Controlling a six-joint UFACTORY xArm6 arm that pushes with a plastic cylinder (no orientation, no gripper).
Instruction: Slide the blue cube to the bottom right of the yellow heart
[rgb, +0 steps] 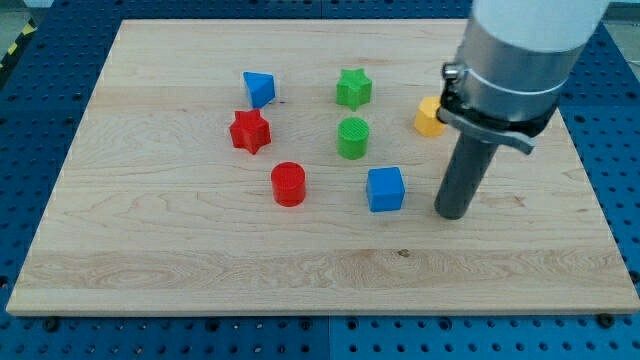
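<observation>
The blue cube (385, 189) lies on the wooden board, right of centre. The yellow heart (428, 118) lies above and to the right of it, its right side hidden behind the arm. My tip (452, 213) rests on the board just to the right of the blue cube, a small gap apart, and below the yellow heart.
A green cylinder (352, 137) and a green star (353, 88) lie above the cube. A red cylinder (288, 184), a red star (250, 131) and a blue triangular block (259, 88) lie to the left. The board's right edge (590, 180) is some way to the right of the tip.
</observation>
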